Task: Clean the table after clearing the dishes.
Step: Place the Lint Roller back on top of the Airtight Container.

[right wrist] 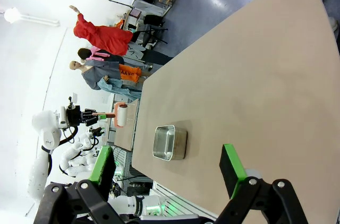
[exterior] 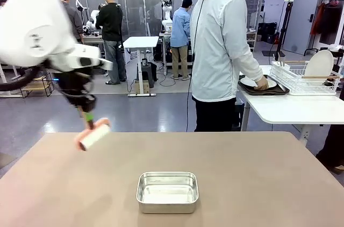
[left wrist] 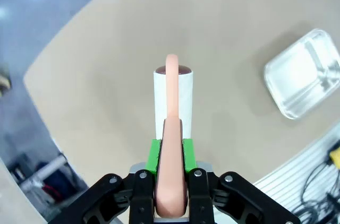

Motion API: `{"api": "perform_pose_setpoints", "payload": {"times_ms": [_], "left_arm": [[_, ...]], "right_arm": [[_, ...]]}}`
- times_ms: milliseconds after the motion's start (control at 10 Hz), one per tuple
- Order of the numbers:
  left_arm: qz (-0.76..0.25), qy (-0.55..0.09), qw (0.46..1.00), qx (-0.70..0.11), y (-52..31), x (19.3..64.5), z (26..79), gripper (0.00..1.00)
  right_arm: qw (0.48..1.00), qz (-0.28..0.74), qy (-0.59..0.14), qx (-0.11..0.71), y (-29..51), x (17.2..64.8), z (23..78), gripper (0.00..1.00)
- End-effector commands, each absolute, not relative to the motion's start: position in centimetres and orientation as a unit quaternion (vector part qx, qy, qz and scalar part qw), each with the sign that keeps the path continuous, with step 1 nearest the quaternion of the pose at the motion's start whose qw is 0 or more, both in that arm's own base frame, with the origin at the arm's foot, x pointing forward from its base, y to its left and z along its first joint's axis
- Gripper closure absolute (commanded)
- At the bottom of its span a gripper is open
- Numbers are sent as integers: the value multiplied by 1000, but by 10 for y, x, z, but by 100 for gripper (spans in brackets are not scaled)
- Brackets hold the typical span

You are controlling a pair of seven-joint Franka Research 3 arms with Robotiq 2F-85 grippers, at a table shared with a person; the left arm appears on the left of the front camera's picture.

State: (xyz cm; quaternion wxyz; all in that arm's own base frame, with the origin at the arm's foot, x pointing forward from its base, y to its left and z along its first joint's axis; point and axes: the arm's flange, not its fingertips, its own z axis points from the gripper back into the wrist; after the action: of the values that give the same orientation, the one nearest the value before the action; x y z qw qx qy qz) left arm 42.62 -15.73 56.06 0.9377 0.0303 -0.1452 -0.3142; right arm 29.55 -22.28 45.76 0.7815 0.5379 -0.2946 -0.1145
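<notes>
one roller (exterior: 94,135), one pan (exterior: 167,191) (steel), one table (exterior: 258,178)

Overhead lights are flooding the whole room, so everything is looking bright and even. The grey floor (exterior: 134,111) is bouncing pale glare patches back at the front camera. The steel pan (exterior: 167,191) is catching soft reflections inside and laying only a faint shadow on the table (exterior: 258,184). Up close, the left arm (exterior: 37,33) is blowing out to near pure white, and the lint roller (exterior: 94,134) is looking a bit smeared. Both wrist cameras are bending straight edges hard, fisheye style, and the right wrist one is washing out white along its left side.
</notes>
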Motion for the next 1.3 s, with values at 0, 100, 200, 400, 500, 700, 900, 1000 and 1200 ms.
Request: {"api": "perform_pose_setpoints", "payload": {"times_ms": [0,100,200,400,500,700,900,1000,1200], "left_arm": [[-450,-137,880,70,-206,433,555,80],[-517,-124,844,74,-257,417,545,80],[-554,-121,819,84,-282,403,543,80],[-613,-127,775,84,-321,365,540,80],[-605,-140,779,90,-320,358,543,80],[-585,-112,800,67,-327,374,531,80],[-585,-112,800,67,-327,374,531,80],[-593,-110,795,68,-329,372,529,80],[-671,-102,732,60,-354,356,516,80]], "right_arm": [[780,-108,-299,539,-222,295,459,0],[780,-108,-299,539,-222,295,459,0],[780,-108,-299,539,-222,295,459,0],[780,-108,-299,539,-222,295,459,0],[780,-108,-299,539,-222,295,459,0],[780,-108,-299,539,-222,295,459,0],[780,-108,-299,539,-222,295,459,0],[780,-108,-299,539,-222,295,459,0],[780,-108,-299,539,-222,295,459,0]]}}
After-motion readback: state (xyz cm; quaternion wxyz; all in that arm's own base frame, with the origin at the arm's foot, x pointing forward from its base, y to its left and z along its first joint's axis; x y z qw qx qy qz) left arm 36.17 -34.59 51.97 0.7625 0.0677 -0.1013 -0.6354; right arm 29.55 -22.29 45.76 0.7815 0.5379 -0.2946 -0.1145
